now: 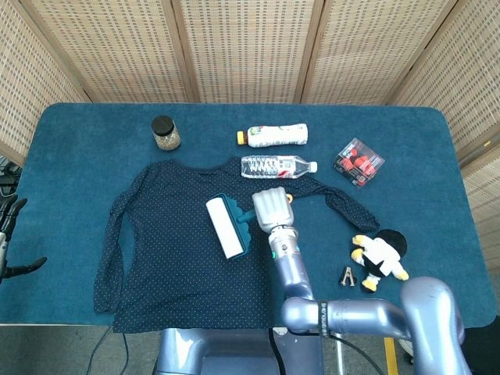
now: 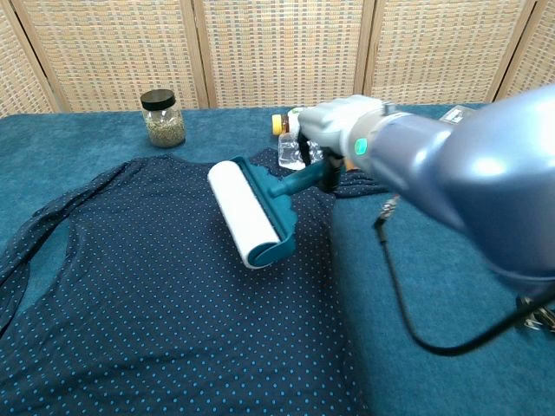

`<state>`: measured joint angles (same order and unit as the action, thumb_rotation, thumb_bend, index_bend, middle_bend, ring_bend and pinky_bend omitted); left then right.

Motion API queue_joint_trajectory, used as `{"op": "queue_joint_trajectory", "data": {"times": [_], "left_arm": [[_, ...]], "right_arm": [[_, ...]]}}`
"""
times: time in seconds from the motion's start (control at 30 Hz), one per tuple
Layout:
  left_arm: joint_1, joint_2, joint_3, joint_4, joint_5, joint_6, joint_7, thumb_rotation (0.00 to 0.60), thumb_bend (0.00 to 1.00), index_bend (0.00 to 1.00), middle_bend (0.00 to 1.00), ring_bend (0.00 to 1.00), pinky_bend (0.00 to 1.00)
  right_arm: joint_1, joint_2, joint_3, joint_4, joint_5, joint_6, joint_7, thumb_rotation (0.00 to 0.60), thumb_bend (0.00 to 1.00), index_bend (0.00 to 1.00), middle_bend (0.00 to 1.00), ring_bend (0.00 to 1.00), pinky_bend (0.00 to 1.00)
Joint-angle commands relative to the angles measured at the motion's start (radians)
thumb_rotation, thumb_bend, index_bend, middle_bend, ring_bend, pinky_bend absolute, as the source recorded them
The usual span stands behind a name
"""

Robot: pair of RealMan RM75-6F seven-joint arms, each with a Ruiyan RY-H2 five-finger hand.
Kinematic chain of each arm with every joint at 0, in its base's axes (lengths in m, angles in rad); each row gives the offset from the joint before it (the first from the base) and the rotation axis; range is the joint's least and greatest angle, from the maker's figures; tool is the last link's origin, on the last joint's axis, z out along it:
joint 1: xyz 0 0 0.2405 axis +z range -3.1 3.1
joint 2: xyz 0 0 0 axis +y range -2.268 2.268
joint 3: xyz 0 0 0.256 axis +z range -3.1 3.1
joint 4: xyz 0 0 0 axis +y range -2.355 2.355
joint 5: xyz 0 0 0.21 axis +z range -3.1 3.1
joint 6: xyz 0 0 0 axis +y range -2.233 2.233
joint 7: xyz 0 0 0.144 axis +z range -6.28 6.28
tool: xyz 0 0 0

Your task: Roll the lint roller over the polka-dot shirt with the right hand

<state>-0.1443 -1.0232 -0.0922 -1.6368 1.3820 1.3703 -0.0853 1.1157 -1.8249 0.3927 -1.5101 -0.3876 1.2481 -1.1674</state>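
The polka-dot shirt [image 1: 176, 234] [image 2: 139, 286] lies flat on the blue table, dark navy with small light dots. My right hand [image 1: 271, 208] [image 2: 334, 130] grips the teal handle of the lint roller [image 1: 226, 226] [image 2: 246, 213]. The roller's white drum hangs over the middle of the shirt, tilted diagonally. My left hand [image 1: 9, 242] hangs off the table's left edge with its fingers apart, holding nothing.
A water bottle [image 1: 277, 166] and a white bottle with an orange cap [image 1: 273, 135] lie behind the shirt. A jar [image 1: 165, 133] stands at the back left. A red packet [image 1: 358, 161], a plush toy [image 1: 380, 258] and a small clip [image 1: 347, 276] sit on the right.
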Motion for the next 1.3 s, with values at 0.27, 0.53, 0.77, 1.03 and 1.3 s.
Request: {"op": "queue_joint_trajectory", "data": {"times": [0.27, 0.53, 0.77, 1.03, 1.3], "left_arm": [[-0.011, 0.002, -0.001, 0.017, -0.010, -0.026, -0.030, 0.600, 0.00, 0.00, 0.00, 0.00, 0.00], [-0.011, 0.003, -0.004, 0.022, -0.020, -0.027, -0.037, 0.600, 0.00, 0.00, 0.00, 0.00, 0.00], [-0.009, 0.004, -0.005, 0.021, -0.022, -0.022, -0.035, 0.600, 0.00, 0.00, 0.00, 0.00, 0.00], [-0.008, 0.003, -0.006, 0.015, -0.022, -0.015, -0.024, 0.600, 0.00, 0.00, 0.00, 0.00, 0.00], [-0.009, 0.000, -0.004, 0.004, -0.017, -0.010, -0.002, 0.600, 0.00, 0.00, 0.00, 0.00, 0.00]], "right_arm": [[0.153, -0.208, 0.051, 0.195, 0.081, 0.016, -0.097, 0.600, 0.87, 0.72, 1.00, 1.00, 1.00], [0.164, -0.261, 0.026, 0.277, 0.063, 0.006, -0.108, 0.600, 0.88, 0.72, 1.00, 1.00, 1.00], [0.108, -0.227, -0.054, 0.298, -0.022, 0.034, -0.100, 0.600, 0.88, 0.72, 1.00, 1.00, 1.00], [0.026, -0.145, -0.130, 0.325, -0.099, 0.063, -0.109, 0.600, 0.88, 0.72, 1.00, 1.00, 1.00], [-0.016, -0.117, -0.148, 0.326, -0.121, 0.066, -0.143, 0.600, 0.88, 0.72, 1.00, 1.00, 1.00]]}}
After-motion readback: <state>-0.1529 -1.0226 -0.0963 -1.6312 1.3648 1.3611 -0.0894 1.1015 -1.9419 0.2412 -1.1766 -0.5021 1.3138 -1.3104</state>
